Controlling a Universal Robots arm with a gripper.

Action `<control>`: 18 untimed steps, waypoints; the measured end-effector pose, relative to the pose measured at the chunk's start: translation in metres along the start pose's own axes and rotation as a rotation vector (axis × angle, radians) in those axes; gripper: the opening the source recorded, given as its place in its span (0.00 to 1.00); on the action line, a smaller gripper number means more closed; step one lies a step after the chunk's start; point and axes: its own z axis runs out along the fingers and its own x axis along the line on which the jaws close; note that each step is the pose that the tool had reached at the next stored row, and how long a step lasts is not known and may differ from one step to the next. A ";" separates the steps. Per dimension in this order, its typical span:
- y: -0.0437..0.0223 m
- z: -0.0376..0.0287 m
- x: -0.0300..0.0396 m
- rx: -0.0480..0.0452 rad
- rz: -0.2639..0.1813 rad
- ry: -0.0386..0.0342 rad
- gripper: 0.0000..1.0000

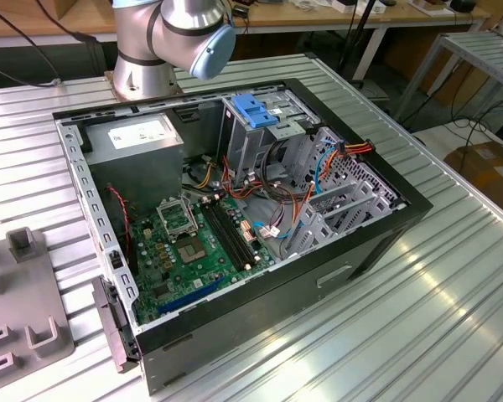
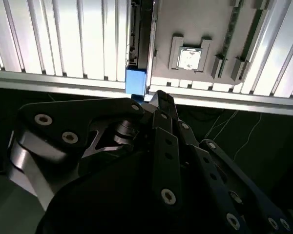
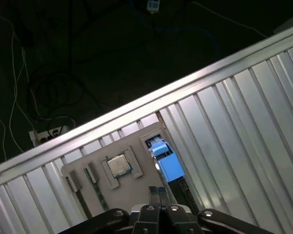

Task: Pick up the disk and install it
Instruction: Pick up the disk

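The disk [image 3: 167, 163] stands on edge in a slot of a grey fixture tray [image 3: 136, 141], its bright blue carrier bracket facing up. In the second wrist view the disk [image 2: 136, 80] shows as a thin dark edge with a blue end. My gripper [image 3: 158, 192] hangs well above the tray, close beside the disk's blue end, with its two fingertips pressed together and nothing between them. In the second wrist view the gripper [image 2: 159, 97] points at the table edge just beside that blue end.
An open computer case [image 1: 377, 243] lies on the ribbed metal table [image 1: 453, 301], with a metal drive cage topped by a blue latch [image 1: 256, 109] and a grey power supply [image 1: 138, 138]. The fixture tray [image 1: 17, 327] also holds a square chip [image 3: 118, 165]. Past the table edge are dark floor and cables.
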 end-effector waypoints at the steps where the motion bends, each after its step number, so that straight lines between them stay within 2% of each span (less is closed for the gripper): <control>1: 0.0000 0.0001 0.0000 0.0003 -0.026 0.0015 0.11; 3: 0.0000 0.0007 0.0000 0.0005 -0.087 0.0031 0.11; 7: 0.0001 0.0017 -0.0002 0.0004 -0.171 0.0046 0.11; 9: 0.0010 0.0025 -0.0027 0.0004 -0.200 0.0052 0.24; 10: 0.0013 0.0028 -0.0035 0.0005 -0.209 0.0052 0.24; 12: 0.0013 0.0033 -0.0037 0.0005 -0.244 0.0058 0.36; 13: 0.0013 0.0037 -0.0037 0.0004 -0.272 0.0065 0.36; 14: 0.0013 0.0039 -0.0037 0.0003 -0.288 0.0068 0.42; 16: 0.0013 0.0054 -0.0038 0.0003 -0.356 0.0080 0.42; 18: 0.0029 0.0065 -0.0072 0.0004 -0.383 0.0095 0.42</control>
